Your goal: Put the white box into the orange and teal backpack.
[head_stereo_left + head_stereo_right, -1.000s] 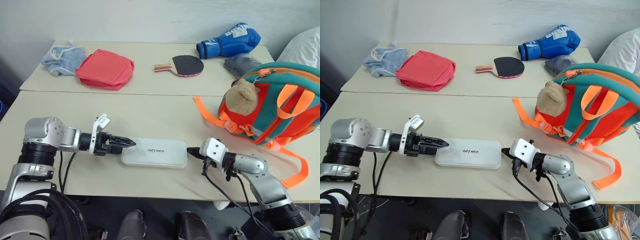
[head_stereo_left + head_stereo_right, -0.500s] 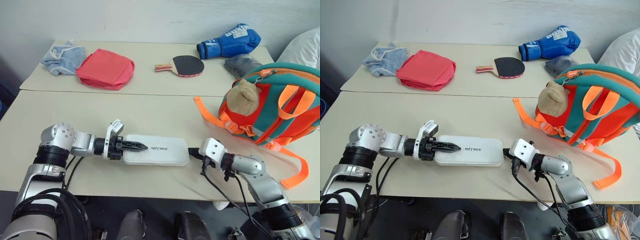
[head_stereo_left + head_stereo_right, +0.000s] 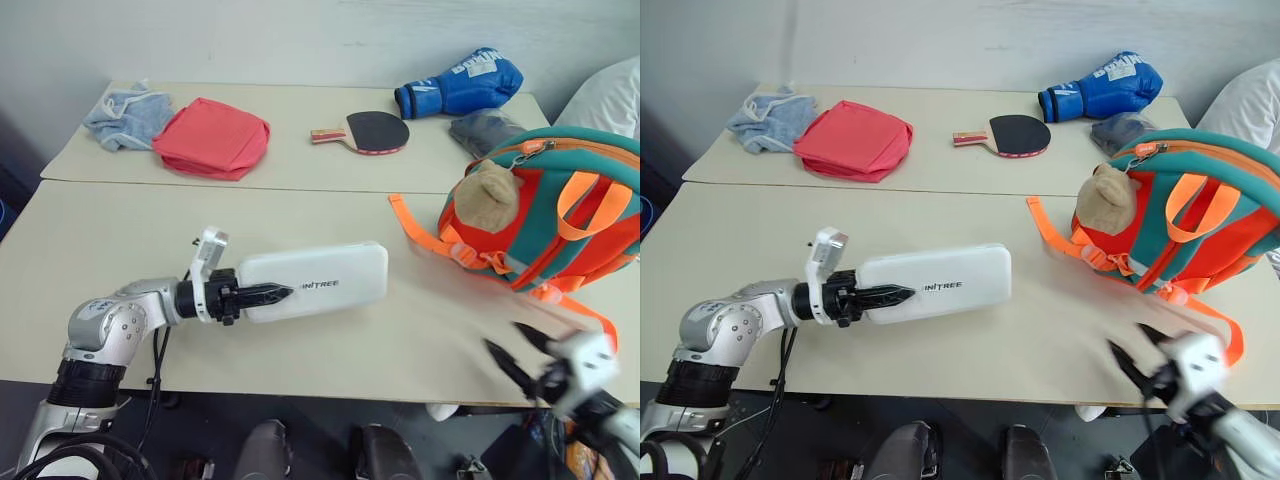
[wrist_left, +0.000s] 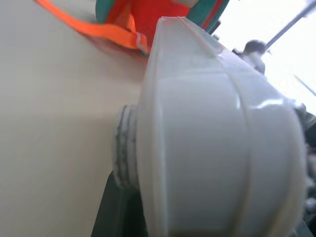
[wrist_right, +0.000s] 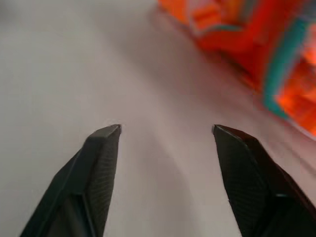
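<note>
Currently the left gripper [image 3: 883, 295] is clamped on the near end of the white box [image 3: 935, 283], holding it by one end so the free end points toward the orange and teal backpack [image 3: 1185, 215]. That end-grip keeps the long case level and clear of the table [image 3: 760, 225], ready for endwise insertion. The right gripper [image 5: 165, 131] stands with its fingers spread and nothing between them, near the table's front edge below the backpack; its outline is blurred, so its exact pose is uncertain. The backpack sits upright at the right, its top zipper apparently parted, with its orange strap [image 3: 1055, 235] trailing on the table.
</note>
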Robot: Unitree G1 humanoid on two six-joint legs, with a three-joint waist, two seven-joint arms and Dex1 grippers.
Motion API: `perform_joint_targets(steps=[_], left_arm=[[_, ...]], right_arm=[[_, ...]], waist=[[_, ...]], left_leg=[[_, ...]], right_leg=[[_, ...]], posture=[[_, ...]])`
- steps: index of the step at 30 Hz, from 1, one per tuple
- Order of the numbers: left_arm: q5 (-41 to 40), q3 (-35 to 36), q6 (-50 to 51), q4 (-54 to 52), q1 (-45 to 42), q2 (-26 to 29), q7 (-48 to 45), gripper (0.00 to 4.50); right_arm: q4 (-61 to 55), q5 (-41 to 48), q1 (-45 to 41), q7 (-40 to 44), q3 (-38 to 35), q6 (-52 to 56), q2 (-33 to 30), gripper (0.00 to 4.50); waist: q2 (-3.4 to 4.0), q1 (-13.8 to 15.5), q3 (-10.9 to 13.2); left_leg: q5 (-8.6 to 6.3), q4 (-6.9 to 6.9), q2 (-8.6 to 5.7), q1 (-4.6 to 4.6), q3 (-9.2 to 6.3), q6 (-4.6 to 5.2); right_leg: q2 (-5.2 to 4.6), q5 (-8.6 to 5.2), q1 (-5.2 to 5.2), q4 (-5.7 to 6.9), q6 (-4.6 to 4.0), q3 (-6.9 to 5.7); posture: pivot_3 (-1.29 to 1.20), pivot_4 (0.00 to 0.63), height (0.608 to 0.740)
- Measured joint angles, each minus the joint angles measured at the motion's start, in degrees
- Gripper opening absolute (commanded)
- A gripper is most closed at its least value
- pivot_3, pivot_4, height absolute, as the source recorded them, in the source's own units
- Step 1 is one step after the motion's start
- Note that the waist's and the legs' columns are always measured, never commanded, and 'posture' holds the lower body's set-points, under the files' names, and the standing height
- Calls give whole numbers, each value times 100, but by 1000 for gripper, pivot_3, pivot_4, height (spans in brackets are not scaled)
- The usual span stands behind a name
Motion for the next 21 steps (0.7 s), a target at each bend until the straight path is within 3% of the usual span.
perform_joint_targets(steps=[2, 3, 8, 11, 18, 21], left_arm=[[300, -5, -646, -45, 7, -194, -227, 1199], [351, -12, -848, -98, 7, -323, -293, 1199], [632, -46, -1266, -121, 22, -441, -434, 1199], [863, -115, -1407, 108, 75, -416, -596, 1199], [949, 38, -1054, 483, 451, -98, -749, 1199], [879, 344, -919, 542, 506, -138, -572, 1199]], right_arm=[[174, 114, 101, -12, -385, -166, 7, 4446], [261, 177, 72, 11, -553, -258, -2, 4480], [429, 581, -563, 220, -670, -283, -377, 4480], [936, 763, -1700, 572, -395, -120, -1110, 4480], [1537, 988, -3429, 1161, 836, 645, -1672, 4480], [1780, 953, -3961, 1123, 1123, 704, -1551, 3852]], waist=[[0, -31, 0], [0, -45, 0], [2, -119, 0], [6, -190, 2], [11, -132, 5], [10, -117, 6]], left_leg=[[-1, -4, 1, 0, 7, 5], [-1, -7, 4, 0, 7, 6], [3, -10, 9, 2, 3, 10], [6, -1, 3, 7, 16, 19], [11, 4, 11, -19, -6, 20], [7, 27, 8, -24, -8, 28]], right_leg=[[0, 1, -3, -3, 1, 7], [1, 1, -6, -3, 1, 7], [6, 1, -10, 8, 1, 2], [3, 4, -10, 17, 6, 11], [4, 2, -25, 16, 6, -10], [-1, 5, -18, 16, 10, -11]], posture=[[0, 150, 740], [0, 150, 740], [0, 150, 740], [0, 150, 740], [0, 150, 740], [0, 150, 740]])
